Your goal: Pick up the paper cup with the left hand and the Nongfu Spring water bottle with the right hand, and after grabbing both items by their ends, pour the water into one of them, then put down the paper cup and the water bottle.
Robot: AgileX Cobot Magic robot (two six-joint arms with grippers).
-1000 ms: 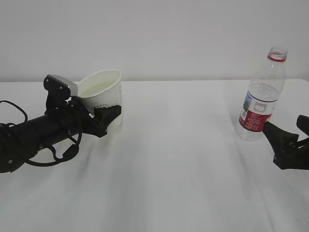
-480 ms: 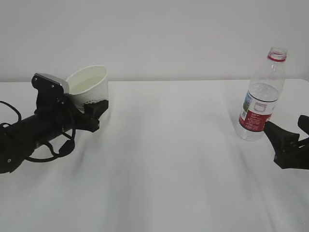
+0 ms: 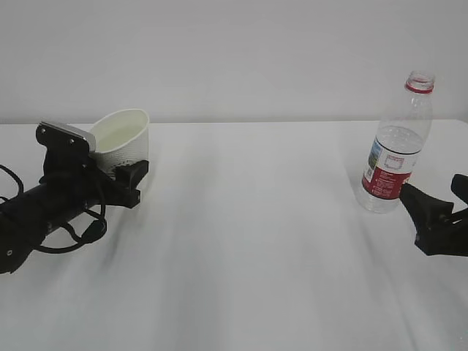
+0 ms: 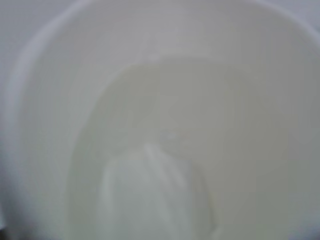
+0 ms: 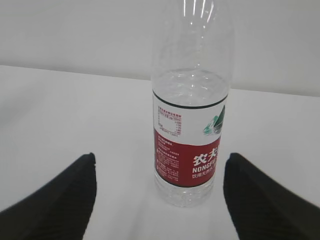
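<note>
The left hand (image 3: 128,179) lay low at nine o'clock on the table (image 3: 256,241), its fingers clasping the cup (image 3: 121,139) near the base. The cup tilted, mouth toward the arm, and the left wrist view looked straight into its cream inside (image 4: 160,130). At three o'clock the bottle (image 3: 398,142) stood upright and uncapped, water (image 5: 190,90) reaching just above the label. The right hand (image 3: 435,219) sat just in front of it, fingers spread wide on either side, touching nothing.
</note>
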